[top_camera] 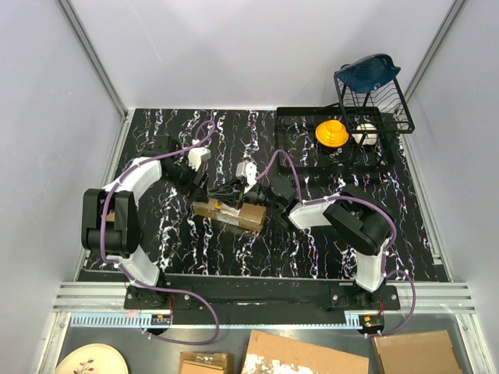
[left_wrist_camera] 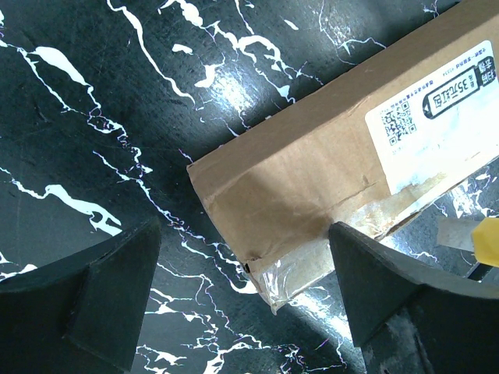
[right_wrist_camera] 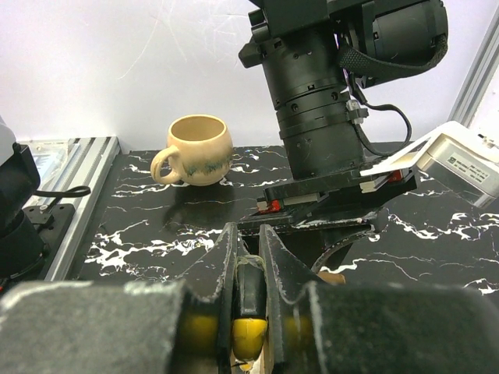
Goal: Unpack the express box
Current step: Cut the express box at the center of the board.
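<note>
The express box point(top_camera: 230, 212) lies flat near the middle of the black marbled table point(top_camera: 171, 257), between the two grippers. One end of it is sealed with clear tape. Its white shipping label point(left_wrist_camera: 437, 125) carries a QR code and a black-framed mark reading "35" with Chinese characters. The finer print is too small to read. The left gripper point(left_wrist_camera: 243, 300) hangs over that taped end with its jaws spread wide, holding nothing. The right gripper point(right_wrist_camera: 248, 249) is pinched narrow on what looks like a yellow-and-black utility knife point(right_wrist_camera: 249, 284). A beige mug point(right_wrist_camera: 195, 149) stands upright on the table, beyond the left arm.
</note>
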Tool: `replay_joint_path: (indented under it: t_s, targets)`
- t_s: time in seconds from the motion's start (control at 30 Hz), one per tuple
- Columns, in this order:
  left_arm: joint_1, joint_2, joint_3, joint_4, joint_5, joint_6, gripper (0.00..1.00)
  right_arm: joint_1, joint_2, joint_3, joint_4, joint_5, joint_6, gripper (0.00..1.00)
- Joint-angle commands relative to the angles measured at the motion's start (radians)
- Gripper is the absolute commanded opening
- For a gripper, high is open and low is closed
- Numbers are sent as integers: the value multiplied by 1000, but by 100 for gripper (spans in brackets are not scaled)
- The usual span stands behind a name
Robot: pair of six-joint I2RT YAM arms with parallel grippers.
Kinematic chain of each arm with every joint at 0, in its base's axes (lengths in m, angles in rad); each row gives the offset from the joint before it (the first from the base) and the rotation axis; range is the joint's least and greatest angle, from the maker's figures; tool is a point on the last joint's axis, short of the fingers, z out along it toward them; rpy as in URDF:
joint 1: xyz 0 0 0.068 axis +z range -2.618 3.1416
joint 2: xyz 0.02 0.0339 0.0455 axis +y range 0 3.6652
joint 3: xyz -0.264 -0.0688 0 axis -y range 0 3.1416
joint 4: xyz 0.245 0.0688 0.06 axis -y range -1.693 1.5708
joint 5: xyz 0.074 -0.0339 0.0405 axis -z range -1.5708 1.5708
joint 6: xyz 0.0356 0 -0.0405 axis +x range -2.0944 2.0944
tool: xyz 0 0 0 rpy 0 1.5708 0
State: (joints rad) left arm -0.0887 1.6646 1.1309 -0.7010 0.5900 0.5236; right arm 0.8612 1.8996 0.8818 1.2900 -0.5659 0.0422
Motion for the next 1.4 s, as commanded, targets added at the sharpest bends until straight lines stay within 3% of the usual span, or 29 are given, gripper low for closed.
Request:
replay_joint_path:
  t_s: [0.0,0.67,1.07,1.37]
  targets:
    - [-3,23,-3,67,-42,35,91,-10,12,-4,55,18,1,0]
    - [-5,29,-2,67,-38,39,90,-31,35,-21,57,24,38,0]
    - [-5,40,0,70,-44,44,90,-31,-123,-178,-35,115,27,0]
    - [-2,-9,49,-4,-13,55,91,-40,-71,-167,0,110,68,0]
